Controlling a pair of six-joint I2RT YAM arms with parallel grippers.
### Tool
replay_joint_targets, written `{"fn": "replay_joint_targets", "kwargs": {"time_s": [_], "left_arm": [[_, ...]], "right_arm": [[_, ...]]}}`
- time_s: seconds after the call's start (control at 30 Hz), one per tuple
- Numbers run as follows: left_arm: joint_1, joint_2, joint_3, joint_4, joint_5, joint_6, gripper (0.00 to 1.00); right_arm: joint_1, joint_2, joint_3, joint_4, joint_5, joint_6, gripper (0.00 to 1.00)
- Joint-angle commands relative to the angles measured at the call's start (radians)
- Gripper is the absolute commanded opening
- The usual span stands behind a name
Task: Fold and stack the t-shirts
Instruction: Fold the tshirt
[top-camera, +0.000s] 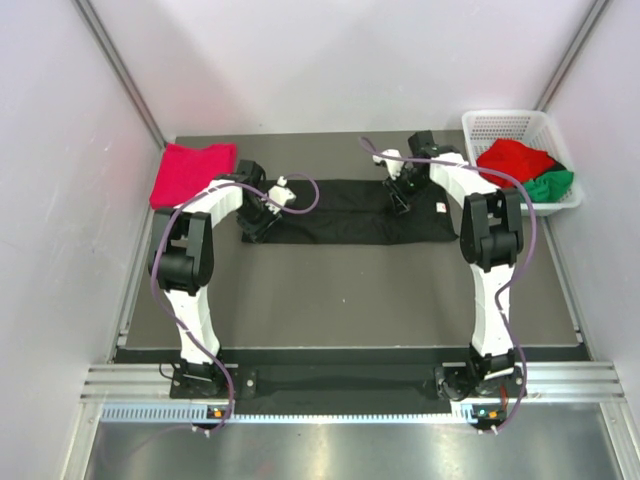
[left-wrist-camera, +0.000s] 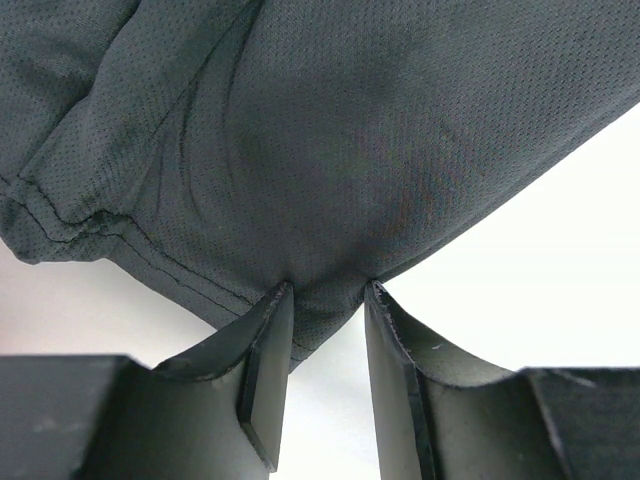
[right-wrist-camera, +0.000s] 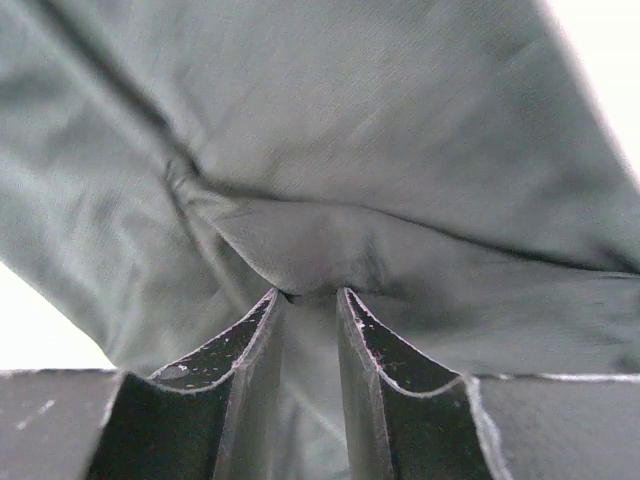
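Note:
The black t-shirt (top-camera: 340, 215) lies as a long folded strip across the far middle of the table, its small white tag (top-camera: 441, 207) near the right end. My left gripper (top-camera: 257, 222) is at its left end. In the left wrist view the gripper (left-wrist-camera: 330, 290) is part open over a hemmed edge of the black cloth (left-wrist-camera: 330, 130). My right gripper (top-camera: 400, 200) is on the strip's right part. In the right wrist view it (right-wrist-camera: 310, 293) grips a fold of the cloth (right-wrist-camera: 330, 150). A folded crimson-pink t-shirt (top-camera: 192, 172) lies at the far left.
A white mesh basket (top-camera: 520, 125) stands at the far right and holds a bright red t-shirt (top-camera: 513, 158) and a green one (top-camera: 552, 184). White walls enclose the dark table (top-camera: 340, 290) on three sides.

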Motion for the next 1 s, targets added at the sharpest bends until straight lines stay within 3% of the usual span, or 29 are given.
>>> {"fn": "replay_joint_targets", "kwargs": {"time_s": [0.0,0.17,0.3,0.4,0.57,0.7,0.97], "left_arm": [[0.005,0.011,-0.024,-0.001,-0.010,-0.019,0.39],[0.005,0.008,-0.036,-0.004,-0.012,-0.030,0.39],[0.005,-0.044,-0.005,-0.047,0.001,-0.032,0.40],[0.007,-0.115,0.073,-0.102,0.028,-0.021,0.49],[-0.002,-0.158,0.185,-0.205,0.071,0.125,0.64],[-0.016,-0.135,0.138,-0.263,0.030,0.279,0.65],[-0.016,-0.055,0.108,-0.230,-0.009,0.369,0.58]], "right_arm": [[-0.002,0.025,0.097,0.041,0.006,0.034,0.28],[0.045,0.091,0.290,0.076,0.009,0.076,0.29],[0.145,0.062,0.399,0.116,0.099,0.062,0.29],[0.170,-0.005,0.365,0.128,0.121,0.068,0.30],[0.145,-0.104,0.226,0.130,0.131,0.070,0.32],[0.113,-0.165,0.121,0.115,0.137,0.064,0.32],[0.099,-0.248,0.033,0.105,0.168,0.044,0.33]]}}
